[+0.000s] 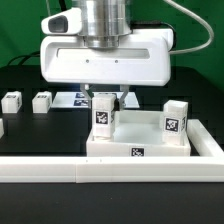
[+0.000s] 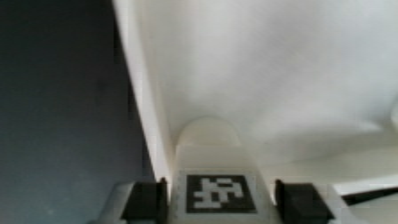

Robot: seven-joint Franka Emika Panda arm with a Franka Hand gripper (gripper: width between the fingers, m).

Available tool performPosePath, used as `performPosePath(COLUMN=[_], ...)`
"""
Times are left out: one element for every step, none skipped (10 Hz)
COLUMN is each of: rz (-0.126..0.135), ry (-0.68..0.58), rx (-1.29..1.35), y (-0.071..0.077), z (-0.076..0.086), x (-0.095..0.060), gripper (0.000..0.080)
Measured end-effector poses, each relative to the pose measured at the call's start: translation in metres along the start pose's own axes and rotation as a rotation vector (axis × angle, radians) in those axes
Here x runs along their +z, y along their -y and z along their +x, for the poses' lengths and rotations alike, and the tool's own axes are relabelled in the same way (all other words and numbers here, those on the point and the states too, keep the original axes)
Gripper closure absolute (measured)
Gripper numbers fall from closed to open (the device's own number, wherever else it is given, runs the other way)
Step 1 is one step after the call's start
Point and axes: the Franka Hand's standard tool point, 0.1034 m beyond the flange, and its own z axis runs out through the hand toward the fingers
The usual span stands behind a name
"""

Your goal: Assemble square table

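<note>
The gripper (image 1: 106, 100) has its jaws partly closed on an upright table leg (image 1: 103, 118), with a finger (image 2: 146, 203) against each side of the tagged block. This leg stands in the left corner of the square tabletop (image 1: 150, 142), at the centre of the exterior view. A second leg (image 1: 175, 118) stands in the tabletop's right corner. A loose leg (image 1: 12, 101) and another loose leg (image 1: 42, 101) sit at mid-left.

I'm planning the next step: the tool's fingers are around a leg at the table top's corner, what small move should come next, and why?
Probably turn the tool to twist the leg into the corner of the table top: it stands upright there, fingers closed on it.
</note>
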Motion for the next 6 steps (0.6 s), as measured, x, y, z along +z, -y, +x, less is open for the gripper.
performPosePath(rz=[0.000,0.002,0.003,0.006,0.007,0.008], ry=[-0.007,-0.010,-0.013,-0.014,-0.014,-0.013], rx=[0.046,0.140,0.197,0.323,0.400,0.525], y=[0.002,0.005,0.008,0.011,0.012,0.016], z=[0.001,0.000,0.000,-0.001,-0.001,-0.003], x=[0.000,0.000,0.001,0.001,0.001,0.001], gripper=[0.0512,0.0512,0.0511,0.0511,0.0511,0.0511])
